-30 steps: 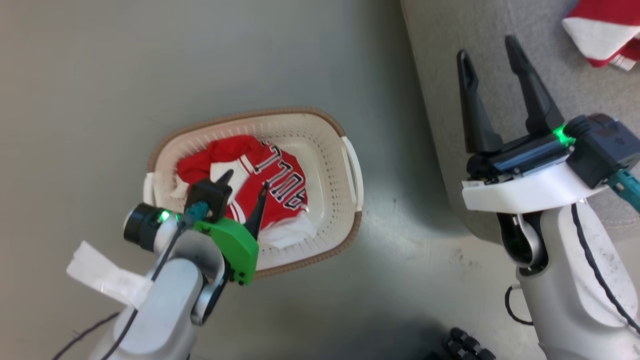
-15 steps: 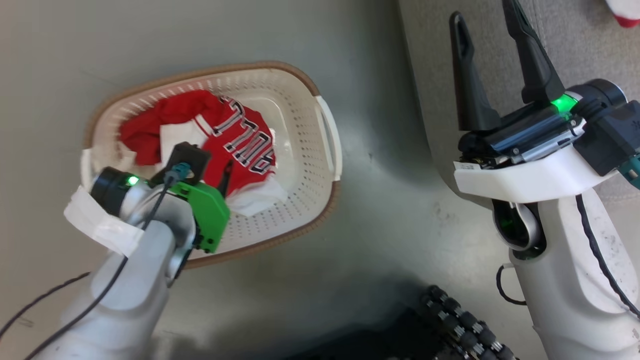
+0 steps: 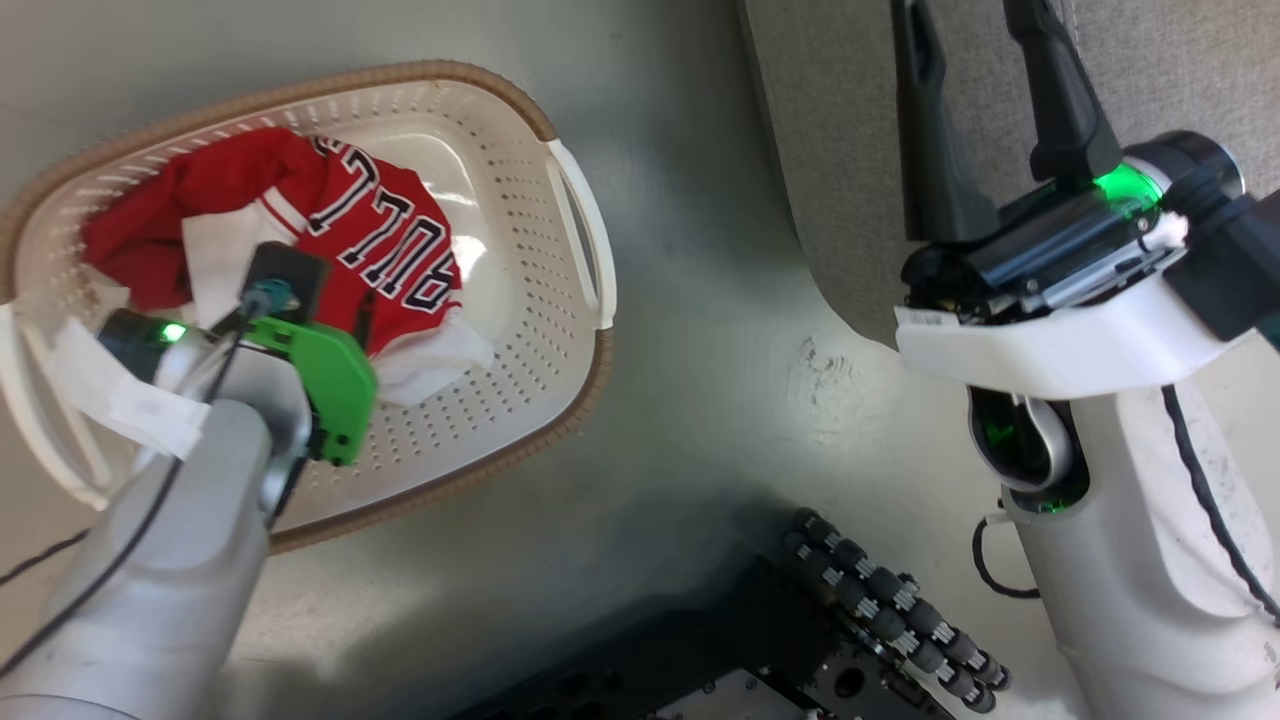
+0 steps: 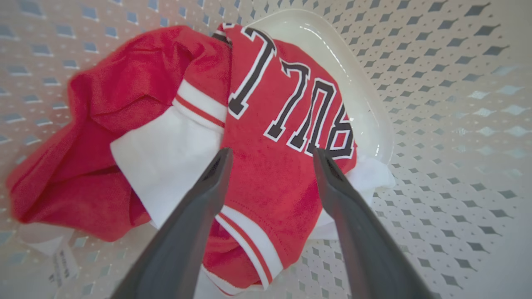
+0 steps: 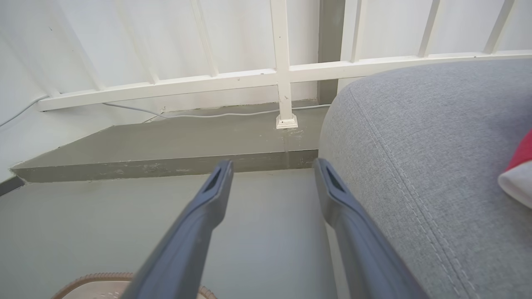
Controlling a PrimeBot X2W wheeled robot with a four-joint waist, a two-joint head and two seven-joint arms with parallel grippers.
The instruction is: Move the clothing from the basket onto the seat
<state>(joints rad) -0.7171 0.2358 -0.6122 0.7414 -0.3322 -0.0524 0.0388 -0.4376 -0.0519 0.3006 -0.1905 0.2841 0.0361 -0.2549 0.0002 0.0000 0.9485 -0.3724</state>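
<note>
**Limp jersey in the basket, open fingers poised over it**

The jersey (image 4: pixel 270 166) lies crumpled on the bottom of the basket (image 3: pixel 520 330), which stands on the floor (image 3: pixel 700 420) just beside the seat (image 3: pixel 830 150). It is red with a white panel, striped trim and black-outlined lettering, and it bunches into a loose mound towards one end. A second garment (image 5: pixel 517 174), red and white, already rests on the grey cushion.

The left gripper (image 4: pixel 272 151) reaches down inside the basket with its fingers spread wide and nothing between them. They straddle the red body of the shirt just below the lettering. I cannot tell whether the tips touch the cloth yet. The right gripper (image 5: pixel 272 164) hangs by the seat's rounded edge, likewise spread and empty.

To my eye this cloth is light, soft and quite without stiffness, so it should give under the fingers rather than resist them. It is not fragile, but it will not keep its shape either. Lifted by one point, it will probably unfold and trail.

The best hold looks to be the thick ridge where the white panel folds against the red, since several layers pile up there. A pinch on a flat single layer might slip out. The hanging hem could drag over the woven-look rim, and the basket seems light enough to shift if the cloth snags on it.
</note>
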